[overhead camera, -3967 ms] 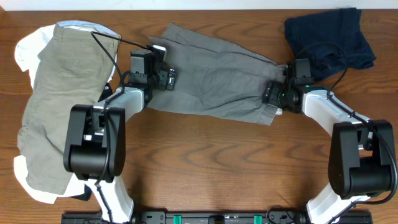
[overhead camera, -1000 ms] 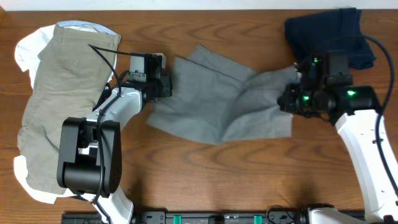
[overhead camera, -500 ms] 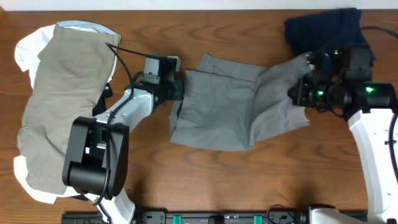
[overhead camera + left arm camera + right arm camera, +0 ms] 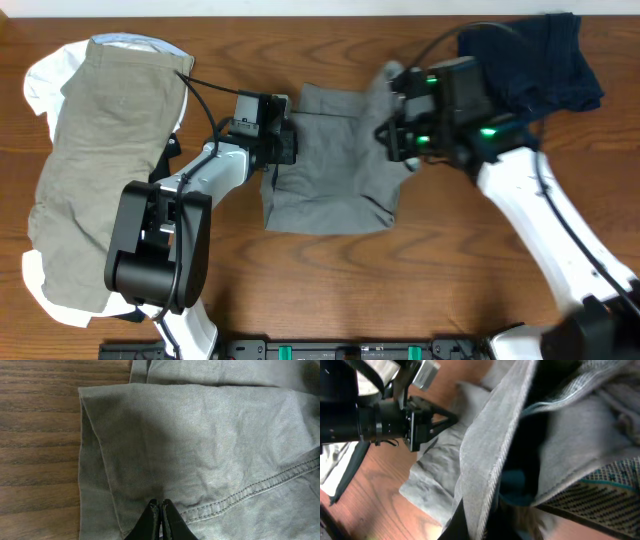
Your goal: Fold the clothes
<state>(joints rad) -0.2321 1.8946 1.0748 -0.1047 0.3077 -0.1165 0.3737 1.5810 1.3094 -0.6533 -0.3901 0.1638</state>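
The grey shorts [image 4: 335, 175] lie in the middle of the table, doubled over into a roughly square shape. My left gripper [image 4: 290, 140] is shut over their left part; in the left wrist view its tips [image 4: 160, 506] meet on the grey cloth [image 4: 200, 445] beside a stitched seam. My right gripper [image 4: 392, 135] hangs over the shorts' upper right part, shut on a lifted hem [image 4: 490, 460] that runs down between its fingers [image 4: 481, 525]. The patterned waistband lining [image 4: 600, 480] shows at the right of that view. Khaki shorts [image 4: 100, 150] lie at the left.
A white piece [image 4: 45, 80] lies under the khaki shorts at the left edge of the table. A navy piece [image 4: 540, 50] sits at the back right, behind the right arm. Bare wood [image 4: 400, 290] runs along the front. The left arm [image 4: 395, 420] shows in the right wrist view.
My right gripper has swung left with its end of the grey shorts, laying that half over the rest. The left gripper shifted right, then stayed there.
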